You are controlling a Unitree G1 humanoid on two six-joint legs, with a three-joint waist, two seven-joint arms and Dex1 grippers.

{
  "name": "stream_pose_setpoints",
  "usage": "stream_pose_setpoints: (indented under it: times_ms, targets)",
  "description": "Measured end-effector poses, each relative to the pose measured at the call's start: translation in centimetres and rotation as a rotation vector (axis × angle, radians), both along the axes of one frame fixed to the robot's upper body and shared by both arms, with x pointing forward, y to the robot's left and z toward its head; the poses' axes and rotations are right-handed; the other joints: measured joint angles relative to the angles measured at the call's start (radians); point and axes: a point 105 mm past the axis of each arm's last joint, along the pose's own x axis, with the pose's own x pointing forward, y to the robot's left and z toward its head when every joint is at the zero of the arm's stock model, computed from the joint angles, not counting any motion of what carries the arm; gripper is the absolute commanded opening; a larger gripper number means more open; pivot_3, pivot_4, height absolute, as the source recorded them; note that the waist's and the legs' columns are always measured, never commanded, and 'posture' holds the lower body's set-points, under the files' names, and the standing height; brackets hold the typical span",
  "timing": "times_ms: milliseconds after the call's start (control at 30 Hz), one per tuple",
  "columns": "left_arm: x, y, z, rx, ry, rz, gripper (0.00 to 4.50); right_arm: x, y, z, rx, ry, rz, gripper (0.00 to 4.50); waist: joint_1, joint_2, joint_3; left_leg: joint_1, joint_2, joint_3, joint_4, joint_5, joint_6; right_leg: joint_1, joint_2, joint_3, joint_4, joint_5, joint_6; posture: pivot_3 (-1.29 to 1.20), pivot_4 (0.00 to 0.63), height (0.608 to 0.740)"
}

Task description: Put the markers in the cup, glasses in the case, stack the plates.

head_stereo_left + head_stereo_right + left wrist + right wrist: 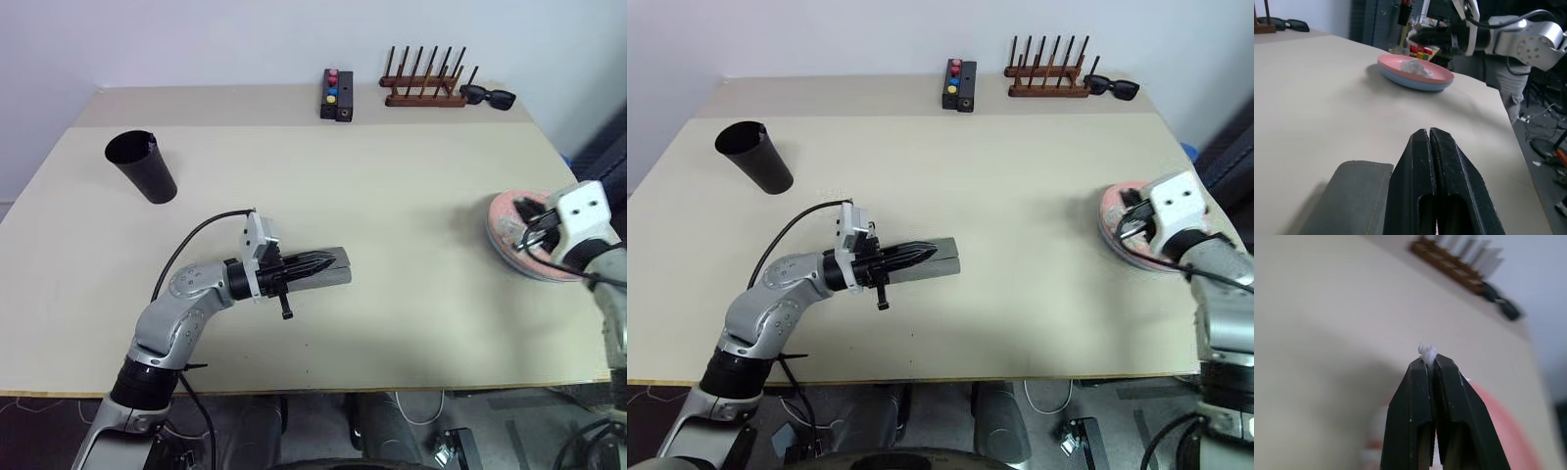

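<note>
Table: rack, sunglasses behind.

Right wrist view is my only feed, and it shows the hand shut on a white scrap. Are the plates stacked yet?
Observer: Yes, the pink plate sits on top of the blue plate.
Operator: Is anything lying on them?
Observer: A white crumpled wad lies in the pink plate.
Operator: And where is the other arm?
Observer: The left hand is shut and points along the top of the grey case, near the front of the table.
</note>
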Motion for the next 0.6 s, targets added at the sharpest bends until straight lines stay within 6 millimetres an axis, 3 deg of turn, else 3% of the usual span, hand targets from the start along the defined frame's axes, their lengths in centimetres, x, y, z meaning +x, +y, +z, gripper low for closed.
stream_pose_setpoints:
  times_ms: [33, 133, 333, 500, 600]
  targets:
    - [0.0, -0.1, 0.0, -0.001, 0.002, 0.0, 0.0, 0.0, -0.6, -0.5, -0.003, 0.011, -0.027, 0.03, 0.0, 0.0, 0.0, 0.0, 0.0, 0.0, 0.0, 0.0, 0.0, 0.0, 0.0, 0.0, 0.0, 0.0, 0.0, 0.0, 0.15, 0.74]
    - [0.1, -0.1, 0.0, -0.002, 0.004, 0.001, 0.0, 0.3, -2.0, -1.8, 0.012, 0.044, -0.085, 0.97, -0.004, 0.0, 0.0, 0.0, 0.0, 0.0, 0.0, 0.0, 0.0, 0.0, 0.0, 0.0, 0.0, 0.0, 0.0, 0.0, 0.15, 0.74]
    - [0.1, -0.2, 0.4, -0.003, -0.011, 0.016, 0.0, 0.8, -2.8, -1.9, 0.003, 0.03, -0.12, 3.89, -0.007, 0.001, 0.0, 0.001, 0.0, 0.0, 0.0, 0.0, 0.0, 0.0, 0.0, 0.0, 0.001, 0.0, 0.0, 0.0, 0.15, 0.74]
    - [1.1, 1.2, 0.8, 0.001, -0.04, 0.109, 0.0, 1.4, -2.0, -0.7, 0.013, -0.029, -0.082, 3.89, -0.008, 0.0, 0.0, 0.001, 0.0, 0.0, 0.0, 0.0, 0.0, 0.0, 0.0, 0.0, 0.001, 0.0, 0.0, 0.0, 0.15, 0.74]
    - [2.8, 4.6, 1.6, 0.01, -0.085, 0.278, 0.0, 1.7, 0.1, -0.7, 0.069, -0.039, 0.02, 3.89, -0.011, 0.001, 0.0, 0.002, 0.0, 0.0, -0.001, 0.0, 0.0, 0.0, 0.001, 0.0, 0.001, 0.0, 0.0, 0.0, 0.15, 0.74]
